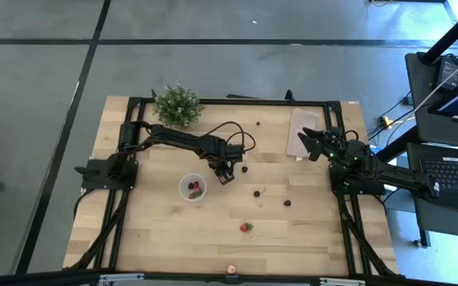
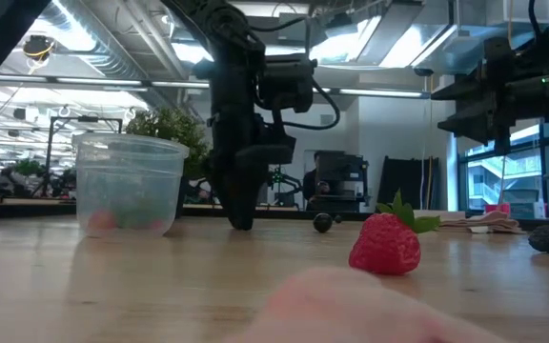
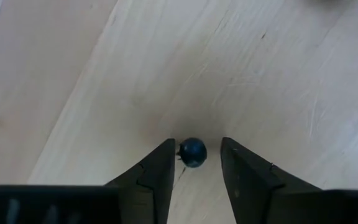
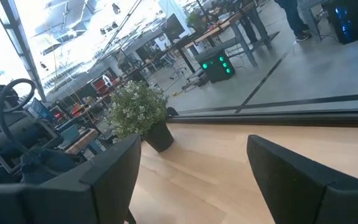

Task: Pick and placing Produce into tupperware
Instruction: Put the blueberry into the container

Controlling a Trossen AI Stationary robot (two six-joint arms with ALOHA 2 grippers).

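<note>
A dark round berry (image 3: 192, 152) lies on the wooden table (image 1: 308, 230), between the two fingers of the left gripper (image 1: 226, 174), which stand a little apart on either side of it and are not visibly clamped. Just left of that sits the tupperware (image 1: 192, 187) with red and dark fruit inside. More dark berries (image 1: 258, 192) and a strawberry (image 1: 246, 227) lie to the right and nearer. The right gripper (image 1: 310, 140) hangs open over the beige sheet (image 1: 300, 127) at the far right. A potted plant (image 1: 178, 106) stands at the far edge.
</note>
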